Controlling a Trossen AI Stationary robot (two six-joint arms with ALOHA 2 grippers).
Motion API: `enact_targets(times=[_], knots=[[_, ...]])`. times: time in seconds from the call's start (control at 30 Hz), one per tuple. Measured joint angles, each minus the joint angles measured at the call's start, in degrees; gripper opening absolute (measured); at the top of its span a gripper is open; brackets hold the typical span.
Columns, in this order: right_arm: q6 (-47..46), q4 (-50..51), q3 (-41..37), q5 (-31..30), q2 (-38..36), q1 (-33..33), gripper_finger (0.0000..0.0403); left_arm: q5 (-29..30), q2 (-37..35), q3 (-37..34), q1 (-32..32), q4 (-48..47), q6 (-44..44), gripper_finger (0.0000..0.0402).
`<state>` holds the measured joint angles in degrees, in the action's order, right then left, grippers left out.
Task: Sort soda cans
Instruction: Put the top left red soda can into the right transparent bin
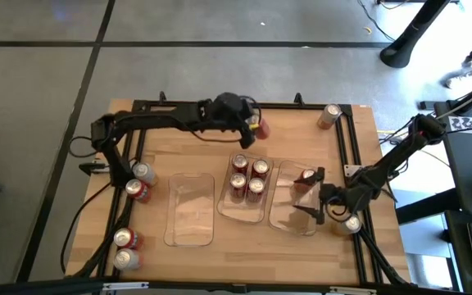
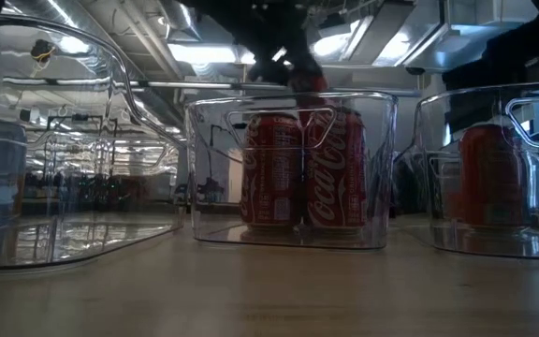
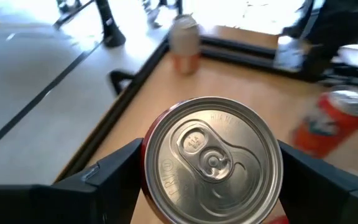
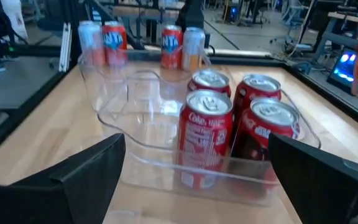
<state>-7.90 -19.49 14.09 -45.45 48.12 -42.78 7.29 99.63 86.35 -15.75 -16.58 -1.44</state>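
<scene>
Red can (image 3: 211, 162) sits clamped in my left gripper (image 1: 248, 131), at twelve o'clock of the middle tray (image 1: 245, 215) with four Coca-Cola cans (image 1: 247, 178). Next, I judge, comes lowering it into the three o'clock tray upright. My right gripper (image 1: 316, 198) waits, jaws apart, at the three o'clock tray (image 1: 283, 217).

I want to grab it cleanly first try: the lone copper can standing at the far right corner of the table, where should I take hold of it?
Take the can around its round body, below the silver top, coming straight down. It stands upright and alone, so its sides are free, but the black frame runs close behind it.
</scene>
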Motion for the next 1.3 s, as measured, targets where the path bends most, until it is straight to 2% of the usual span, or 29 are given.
enact_targets(times=[0.33, 0.6, 0.8, 1.0, 1.3], knots=[[7.05, 0.44, 2.44, 0.01, -6.91, 0.0, 0.039, 0.38, 0.54, 0.0, 6.02, 4.24, 0.14, 0.0294], [11.21, 1.41, 2.8, -0.19, -10.81, 0.0, 0.039, -6.2, 0.74, 0.01, 9.53, 9.95, -2.25, 0.0294], [12.06, 0.86, 2.81, -0.48, -12.67, 0.01, 0.039, -6.26, 1.45, 0.02, 10.51, 13.61, -2.7, 0.0294], [15.6, -2.15, 2.84, -0.03, -14.28, 0.02, 0.039, -6.37, 3.73, 0.38, 10.55, 13.56, -4.3, 0.0294], [17.2, -1.99, 2.84, 0.01, -15.04, 0.04, 0.039, -8.43, 9.01, 6.15, 11.61, 11.39, -3.89, 0.0294]])
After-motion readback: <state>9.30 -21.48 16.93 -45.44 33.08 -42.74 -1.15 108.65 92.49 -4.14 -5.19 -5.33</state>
